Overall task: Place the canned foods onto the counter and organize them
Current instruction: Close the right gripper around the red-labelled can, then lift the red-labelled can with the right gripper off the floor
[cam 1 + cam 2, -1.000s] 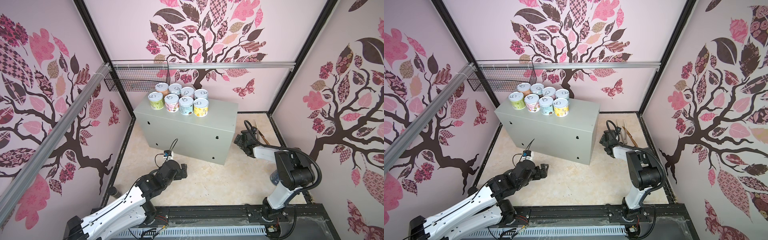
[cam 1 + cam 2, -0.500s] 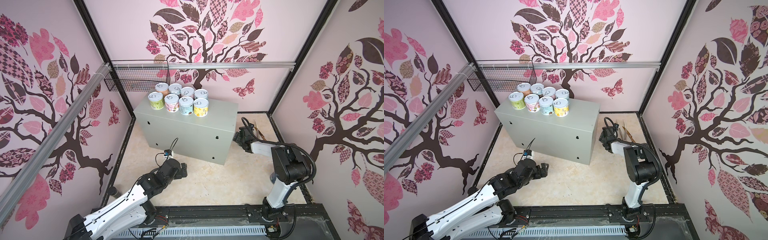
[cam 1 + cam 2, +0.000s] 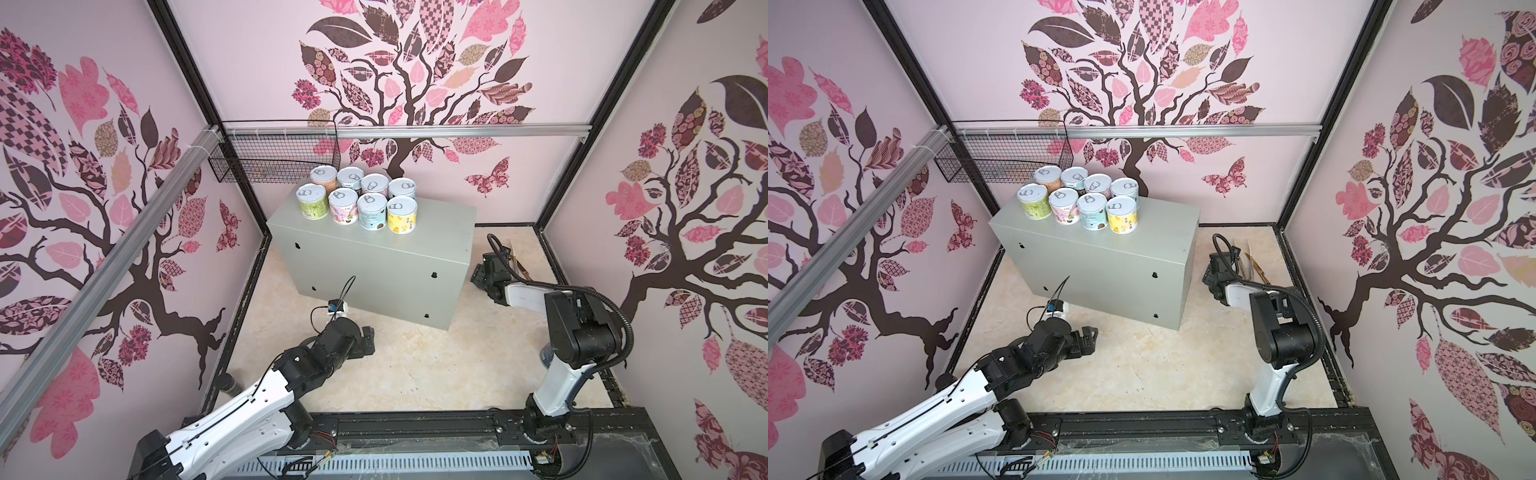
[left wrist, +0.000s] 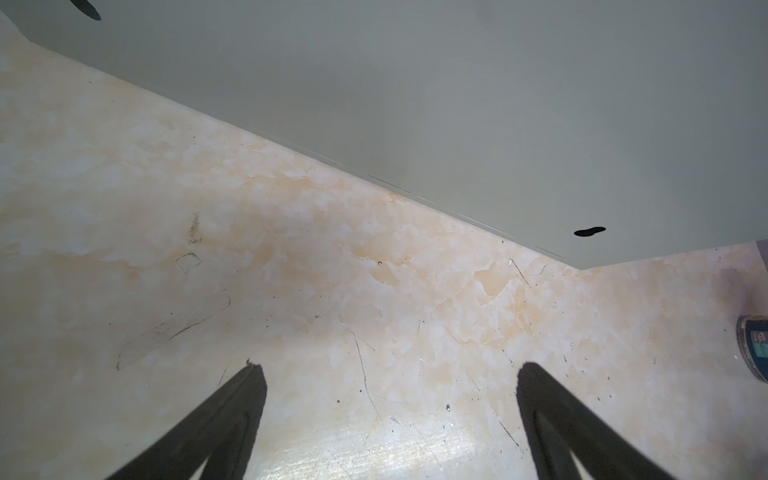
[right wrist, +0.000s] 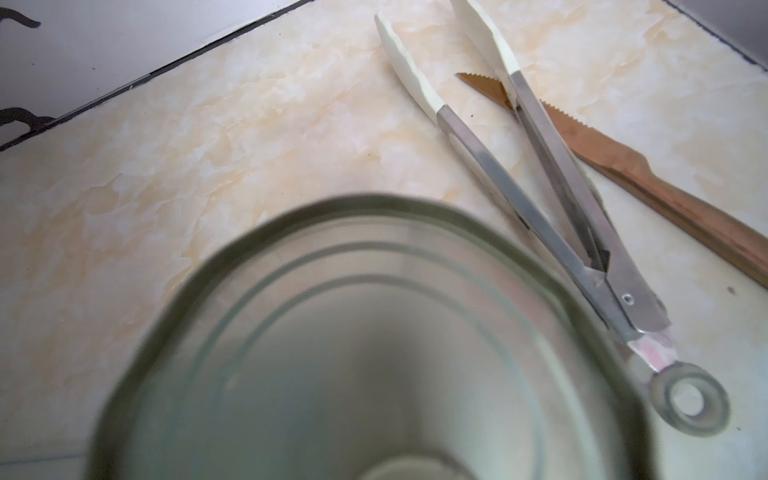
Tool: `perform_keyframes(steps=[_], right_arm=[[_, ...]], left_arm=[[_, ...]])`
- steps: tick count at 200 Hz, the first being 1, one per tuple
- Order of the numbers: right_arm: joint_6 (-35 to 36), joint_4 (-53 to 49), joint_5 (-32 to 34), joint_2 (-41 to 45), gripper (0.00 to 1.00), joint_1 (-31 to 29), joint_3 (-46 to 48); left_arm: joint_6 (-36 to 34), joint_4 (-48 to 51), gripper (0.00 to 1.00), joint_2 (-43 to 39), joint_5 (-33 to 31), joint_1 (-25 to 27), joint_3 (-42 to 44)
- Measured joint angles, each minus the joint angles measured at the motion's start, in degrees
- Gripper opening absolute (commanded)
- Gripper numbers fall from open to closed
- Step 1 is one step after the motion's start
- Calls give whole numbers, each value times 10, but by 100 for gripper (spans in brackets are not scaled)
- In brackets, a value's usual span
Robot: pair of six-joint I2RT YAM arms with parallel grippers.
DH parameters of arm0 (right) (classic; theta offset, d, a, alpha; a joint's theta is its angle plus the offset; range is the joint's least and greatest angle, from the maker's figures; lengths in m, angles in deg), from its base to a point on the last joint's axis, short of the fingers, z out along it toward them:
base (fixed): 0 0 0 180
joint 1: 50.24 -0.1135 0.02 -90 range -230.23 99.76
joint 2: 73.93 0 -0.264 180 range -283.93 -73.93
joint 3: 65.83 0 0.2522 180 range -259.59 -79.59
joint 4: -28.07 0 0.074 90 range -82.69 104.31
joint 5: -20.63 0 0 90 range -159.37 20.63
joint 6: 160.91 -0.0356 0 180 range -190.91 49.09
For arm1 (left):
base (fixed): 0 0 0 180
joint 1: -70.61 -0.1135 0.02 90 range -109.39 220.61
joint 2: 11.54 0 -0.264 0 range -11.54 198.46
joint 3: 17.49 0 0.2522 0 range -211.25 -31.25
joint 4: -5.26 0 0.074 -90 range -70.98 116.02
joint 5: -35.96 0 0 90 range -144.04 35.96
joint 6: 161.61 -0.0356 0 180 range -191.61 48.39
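Right gripper [image 3: 483,277] farther back, can lid [image 5: 365,332] ringed, grey, blurred

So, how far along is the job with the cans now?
Done: eight short cans stand in two rows on the grey box. In hand: the right claw is low beside the box, close over a can lid; grip unclear. Remaining: that can and a blue-labelled can on the floor. The left claw is open, empty.

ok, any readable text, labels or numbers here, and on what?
None legible.
Eight short cans on the counter: label print too small to read.
Blue-labelled can at the left wrist view's edge: white marks, blurred.
Can lid in the right wrist view: plain, no text.
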Motion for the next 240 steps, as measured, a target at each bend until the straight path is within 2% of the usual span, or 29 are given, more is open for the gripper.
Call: perform_keyframes(steps=[58,87,133,240], right_arm=[[8,-5,-23,32,57,0,30],[12,-21,-34,61,56,0,53],[12,-76,-53,111,53,0,77],[36,-206,-85,267,51,0,88]], left_arm=[[0,7,98,-21,0,2,-1],[-1,12,98,-18,-3,19,-4],[-11,27,98,-19,-2,22,-29],[-18,73,97,-111,0,23,-35]])
